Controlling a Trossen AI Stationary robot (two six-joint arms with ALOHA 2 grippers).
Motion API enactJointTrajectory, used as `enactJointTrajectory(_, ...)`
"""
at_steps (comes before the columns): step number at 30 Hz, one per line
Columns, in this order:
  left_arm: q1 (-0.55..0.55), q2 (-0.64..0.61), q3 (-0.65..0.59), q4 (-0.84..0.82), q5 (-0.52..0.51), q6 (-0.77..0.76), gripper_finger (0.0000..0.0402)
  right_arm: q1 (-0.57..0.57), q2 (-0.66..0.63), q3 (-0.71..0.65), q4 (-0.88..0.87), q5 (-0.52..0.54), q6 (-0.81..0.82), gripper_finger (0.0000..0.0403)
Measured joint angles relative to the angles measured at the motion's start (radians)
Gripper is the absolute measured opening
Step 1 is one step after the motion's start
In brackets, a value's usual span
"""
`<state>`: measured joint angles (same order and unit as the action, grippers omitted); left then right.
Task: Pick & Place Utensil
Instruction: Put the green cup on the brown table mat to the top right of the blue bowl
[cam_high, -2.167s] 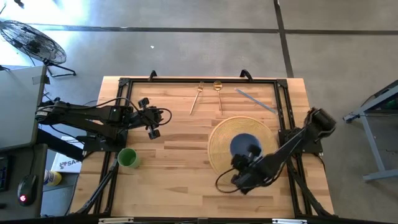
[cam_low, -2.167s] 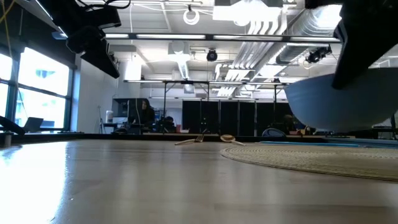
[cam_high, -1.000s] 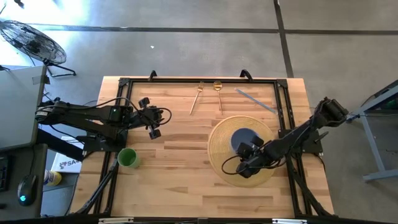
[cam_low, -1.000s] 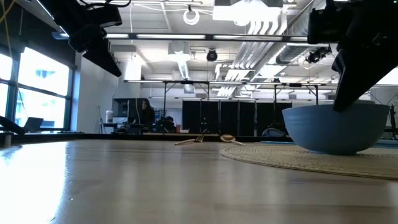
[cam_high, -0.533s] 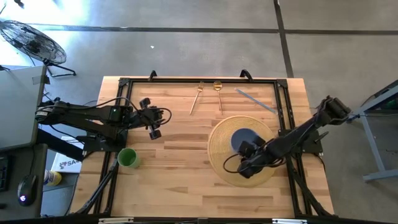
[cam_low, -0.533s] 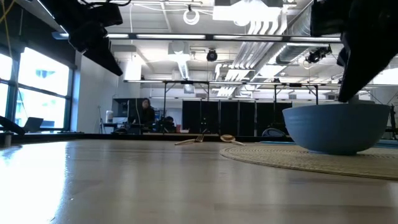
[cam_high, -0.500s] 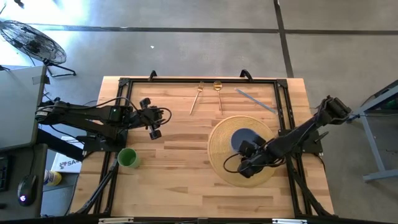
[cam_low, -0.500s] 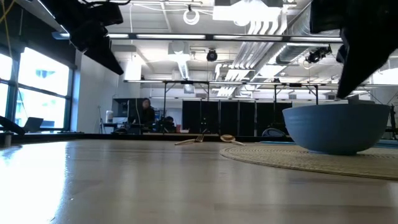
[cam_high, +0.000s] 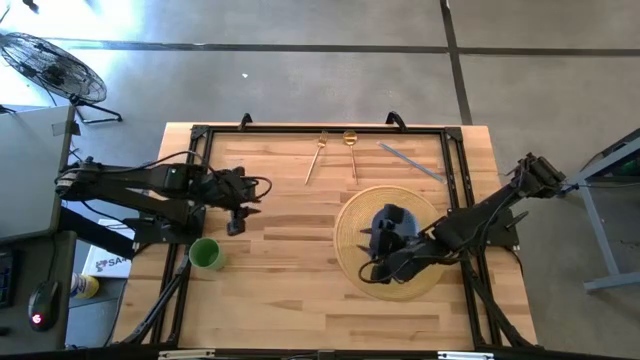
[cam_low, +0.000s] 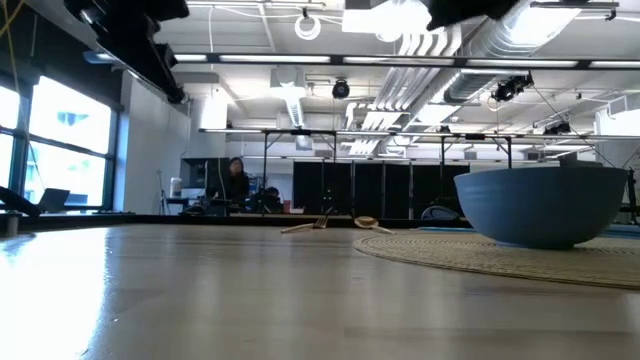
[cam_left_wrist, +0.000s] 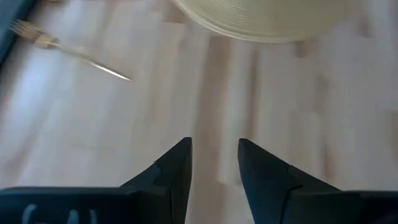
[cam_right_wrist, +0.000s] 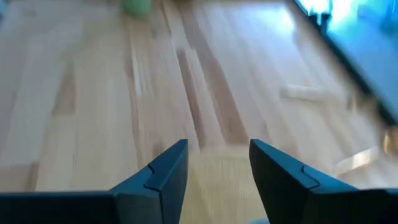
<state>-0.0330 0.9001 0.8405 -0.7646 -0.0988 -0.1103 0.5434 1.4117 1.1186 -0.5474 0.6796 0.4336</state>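
Right gripper (cam_high: 383, 240): fingers apart, nothing between them; it sits over the blue bowl, at the mat's centre.
Left gripper (cam_high: 237, 205): fingers (cam_left_wrist: 176, 169) parted with a gap between them, nothing held; it hangs over bare wood on the table's left half.
Blue bowl (cam_low: 541, 205): upright on the round woven mat (cam_high: 350, 235); free of both grippers in the low view.
Fork (cam_high: 316, 157): flat on the table near the far edge, beyond the mat.
Spoon (cam_high: 351, 150): just beside the fork, also near the far edge, apart from the mat.
Knife (cam_high: 410, 161): flat and diagonal, near the far right corner.
Green cup (cam_high: 205, 253): upright near the left edge, nearer the front than the left gripper.
Obstructions: the right arm crosses the mat's right side and hides part of the bowl from above.
Right arm pose: reaches in from the right edge, extended high across the mat.
Left arm pose: extends from the left edge, roughly level, wrist pointing toward the mat.
Table (cam_high: 280, 300): light wooden planks with a black frame.
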Motion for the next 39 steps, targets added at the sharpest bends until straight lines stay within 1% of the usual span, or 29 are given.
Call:
enactJointTrajectory(3, 0.000, -0.009, 0.057, -0.106, 0.127, -0.005, 0.0127, -0.009, 0.000, 0.000, 0.116, -0.006, -0.126, 0.0171)
enactJointTrajectory(5, 0.000, -0.009, 0.110, -0.203, 0.204, -0.047, 0.0127, -0.019, 0.000, 0.000, 0.161, -0.016, -0.176, 0.0174)
enactJointTrajectory(8, 0.000, -0.007, 0.173, -0.360, 0.294, -0.109, 0.0127, -0.040, 0.000, 0.000, 0.187, -0.031, -0.210, 0.0174)
enactJointTrajectory(10, 0.000, -0.007, 0.196, -0.442, 0.329, -0.144, 0.0127, -0.055, 0.000, -0.001, 0.185, -0.033, -0.211, 0.0173)
enactJointTrajectory(14, 0.000, -0.007, 0.210, -0.587, 0.333, -0.235, 0.0127, -0.092, 0.000, -0.001, 0.186, -0.027, -0.225, 0.0173)
enactJointTrajectory(16, 0.000, -0.006, 0.210, -0.650, 0.343, -0.299, 0.0127, -0.108, 0.000, -0.001, 0.186, -0.006, -0.226, 0.0174)
enactJointTrajectory(19, 0.000, -0.002, 0.210, -0.706, 0.355, -0.350, 0.0127, -0.132, 0.000, -0.001, 0.186, 0.013, -0.239, 0.0172)
enactJointTrajectory(24, 0.000, -0.002, 0.188, -0.722, 0.352, -0.362, 0.0127, -0.164, 0.000, -0.001, 0.186, 0.003, -0.254, 0.0163)
enactJointTrajectory(27, 0.000, 0.001, 0.141, -0.720, 0.371, -0.452, 0.0127, -0.173, 0.000, -0.001, 0.186, 0.002, -0.254, 0.0157)
enactJointTrajectory(30, 0.000, 0.014, 0.091, -0.721, 0.361, -0.506, 0.0127, -0.173, 0.001, -0.001, 0.187, 0.011, -0.253, 0.0152)
enactJointTrajectory(34, 0.000, 0.036, 0.046, -0.723, 0.359, -0.514, 0.0127, -0.173, 0.001, -0.001, 0.187, 0.019, -0.252, 0.0149)
enactJointTrajectory(39, 0.000, 0.064, 0.041, -0.716, 0.358, -0.499, 0.0127, -0.173, 0.001, -0.001, 0.187, 0.020, -0.252, 0.0151)
